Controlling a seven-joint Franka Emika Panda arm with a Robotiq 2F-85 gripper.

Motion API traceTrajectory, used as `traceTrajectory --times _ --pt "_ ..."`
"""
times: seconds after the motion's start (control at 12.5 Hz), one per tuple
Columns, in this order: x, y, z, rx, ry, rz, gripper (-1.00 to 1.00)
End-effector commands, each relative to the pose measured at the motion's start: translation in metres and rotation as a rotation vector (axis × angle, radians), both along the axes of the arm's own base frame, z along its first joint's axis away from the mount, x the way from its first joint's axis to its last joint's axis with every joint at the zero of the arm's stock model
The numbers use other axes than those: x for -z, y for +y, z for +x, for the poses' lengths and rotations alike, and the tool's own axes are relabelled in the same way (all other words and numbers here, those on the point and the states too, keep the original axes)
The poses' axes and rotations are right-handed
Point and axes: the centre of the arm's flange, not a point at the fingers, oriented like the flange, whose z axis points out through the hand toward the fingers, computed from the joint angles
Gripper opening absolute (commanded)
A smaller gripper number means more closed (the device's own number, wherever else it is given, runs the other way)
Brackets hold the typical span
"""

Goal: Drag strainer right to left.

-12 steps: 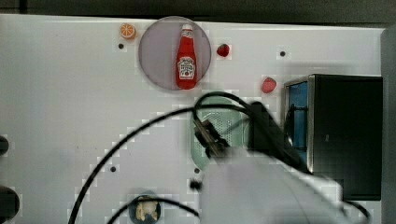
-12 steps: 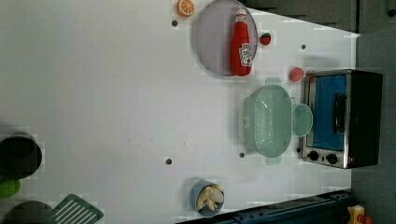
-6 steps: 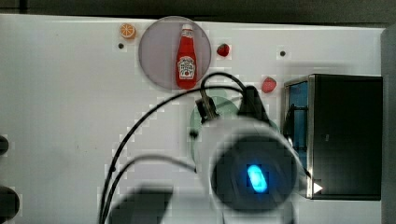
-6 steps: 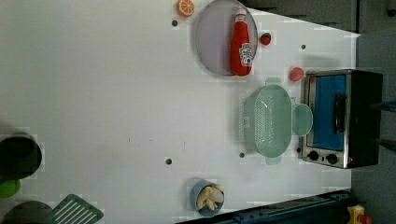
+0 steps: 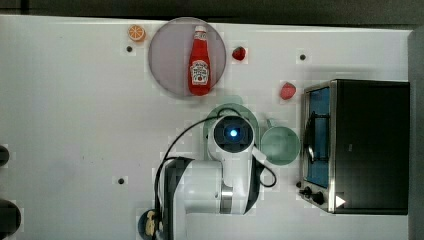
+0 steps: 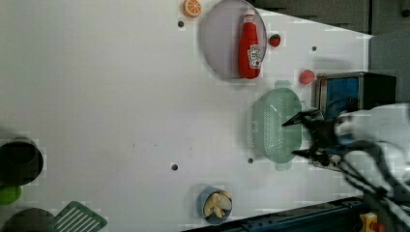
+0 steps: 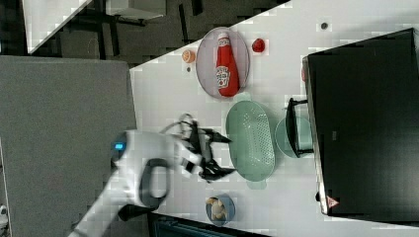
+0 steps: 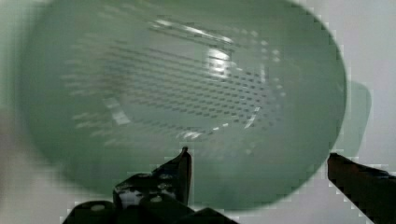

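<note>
The strainer (image 6: 271, 126) is a pale mint-green oval colander with small holes, lying on the white table beside the toaster oven. My gripper (image 6: 300, 138) hovers well above it, toward its edge farthest from the oven, open, with nothing between its fingers. In the right view the gripper (image 7: 229, 155) points at the strainer (image 7: 250, 140) from that view's left. In the wrist view the strainer (image 8: 187, 93) lies under the spread fingertips (image 8: 185, 156). In the top view my arm (image 5: 232, 137) covers most of the strainer (image 5: 214, 120).
A mint-green cup (image 5: 280, 145) stands between strainer and toaster oven (image 5: 365, 145). A grey plate (image 5: 170, 55) carries a ketchup bottle (image 5: 199, 62). Two small red fruits (image 5: 287, 91), an orange slice (image 5: 136, 33) and a bowl of food (image 6: 215, 205) lie around. White table (image 6: 121, 96) stretches toward the left view's left.
My arm has come down toward the strainer, and the gripper has come into the left view from the right. The strainer has not moved.
</note>
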Motion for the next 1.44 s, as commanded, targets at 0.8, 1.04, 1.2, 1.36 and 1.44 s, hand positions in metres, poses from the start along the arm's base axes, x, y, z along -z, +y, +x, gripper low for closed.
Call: traceTrajectory --times 0.8,1.04,1.2,1.36,1.44 --pt "0.09 0.045 0.021 0.151 -0.114 -0.028 1.0" --pt "0.09 0.065 0.021 0.199 -0.12 -0.038 1.0" --pt "0.089 0.087 0.02 0.17 -0.126 -0.036 1.0" --pt "0.088 0.11 0.018 0.137 -0.13 -0.033 1.0" --pt "0.088 0.122 0.017 0.137 -0.131 -0.034 1.0"
